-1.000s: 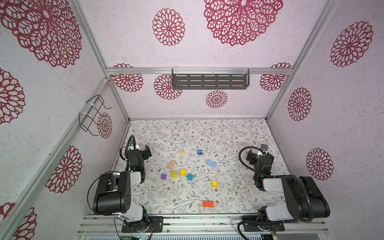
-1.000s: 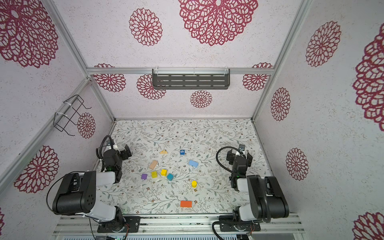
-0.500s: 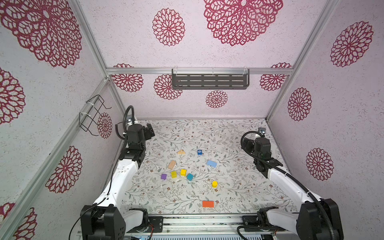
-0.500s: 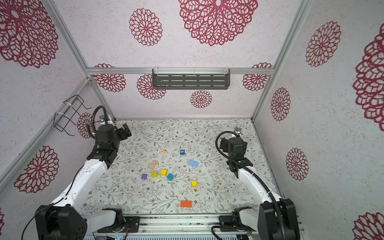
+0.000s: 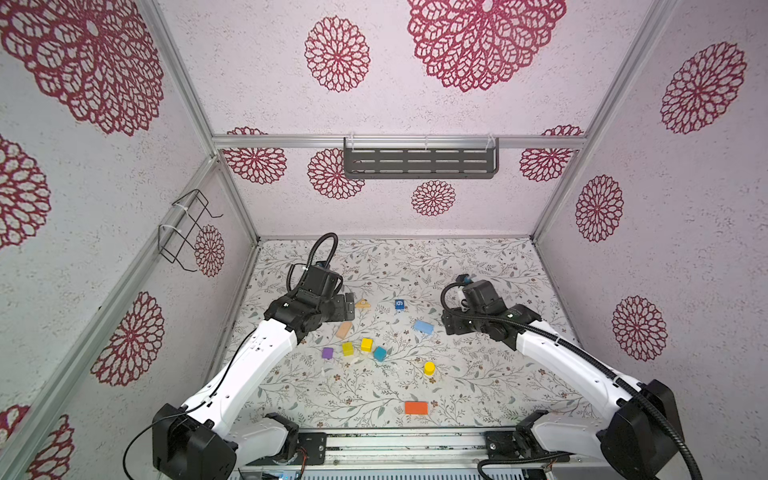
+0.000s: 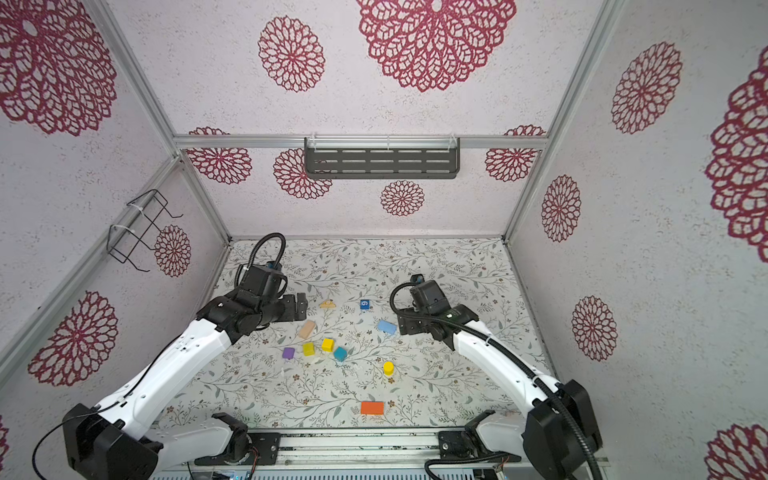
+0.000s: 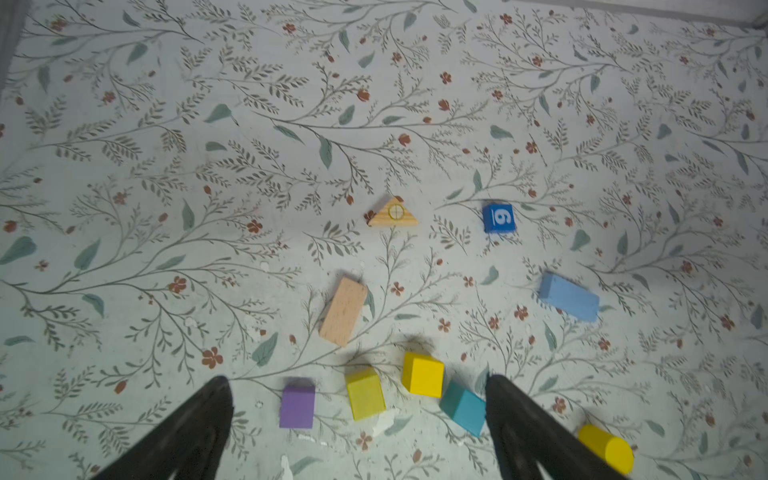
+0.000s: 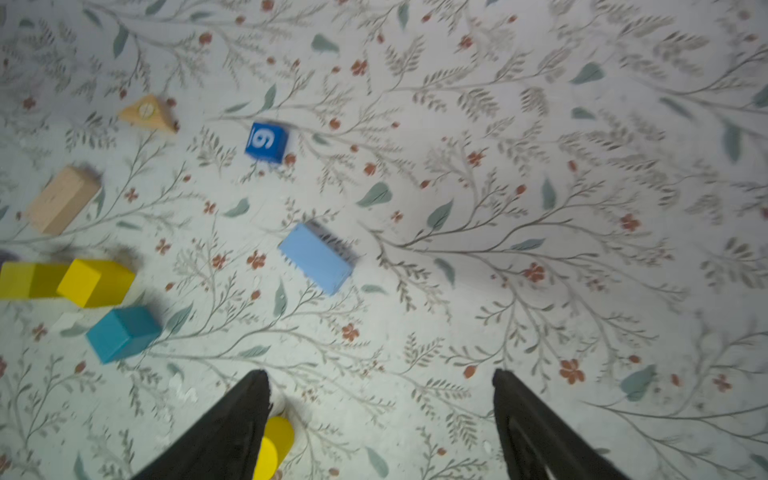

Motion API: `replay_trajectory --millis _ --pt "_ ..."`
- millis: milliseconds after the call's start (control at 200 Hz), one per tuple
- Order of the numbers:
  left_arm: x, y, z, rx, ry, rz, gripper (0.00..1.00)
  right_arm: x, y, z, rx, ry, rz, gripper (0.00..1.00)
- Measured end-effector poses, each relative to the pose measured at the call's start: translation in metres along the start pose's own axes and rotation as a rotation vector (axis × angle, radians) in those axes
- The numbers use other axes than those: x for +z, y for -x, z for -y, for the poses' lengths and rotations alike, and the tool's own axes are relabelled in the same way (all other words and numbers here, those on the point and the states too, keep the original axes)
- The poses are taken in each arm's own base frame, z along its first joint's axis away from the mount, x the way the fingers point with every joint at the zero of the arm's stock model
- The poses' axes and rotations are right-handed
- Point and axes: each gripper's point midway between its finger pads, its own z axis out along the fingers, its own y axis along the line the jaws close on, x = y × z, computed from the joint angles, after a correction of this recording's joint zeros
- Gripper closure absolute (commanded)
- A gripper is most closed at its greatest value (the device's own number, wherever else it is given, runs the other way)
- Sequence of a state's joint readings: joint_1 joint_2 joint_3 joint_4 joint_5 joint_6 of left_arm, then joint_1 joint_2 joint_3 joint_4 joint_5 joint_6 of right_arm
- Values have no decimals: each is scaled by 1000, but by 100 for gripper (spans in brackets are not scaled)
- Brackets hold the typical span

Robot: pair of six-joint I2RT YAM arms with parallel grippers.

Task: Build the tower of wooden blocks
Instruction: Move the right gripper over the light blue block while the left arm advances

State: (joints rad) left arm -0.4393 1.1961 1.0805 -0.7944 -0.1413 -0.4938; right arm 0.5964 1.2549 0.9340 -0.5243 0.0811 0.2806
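In the right wrist view the yellow cylinder (image 8: 277,442) is half hidden behind the right gripper (image 8: 378,374); that and the left gripper (image 7: 356,379) are held wide apart, nothing grasped.

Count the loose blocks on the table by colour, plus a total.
yellow blocks: 3
tan blocks: 2
blue block: 1
light blue block: 1
purple block: 1
teal block: 1
orange block: 1
Total: 10
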Motion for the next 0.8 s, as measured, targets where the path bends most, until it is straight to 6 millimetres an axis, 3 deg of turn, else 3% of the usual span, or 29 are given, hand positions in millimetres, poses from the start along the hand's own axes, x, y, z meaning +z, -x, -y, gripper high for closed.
replay_trajectory --millis 85,265,480,801 --pt "-9 -13 1 -13 -35 -16 3 2 -12 -6 -37 24 -44 18" --pt "-18 -42 -4 -60 -83 -16 3 19 -16 -10 -120 31 -103 19" --pt "-4 -67 -12 -119 -71 -54 3 60 -11 -15 -181 21 -173 20" --pt "13 -79 -14 -132 -57 -78 3 99 13 -27 -197 24 -183 21"
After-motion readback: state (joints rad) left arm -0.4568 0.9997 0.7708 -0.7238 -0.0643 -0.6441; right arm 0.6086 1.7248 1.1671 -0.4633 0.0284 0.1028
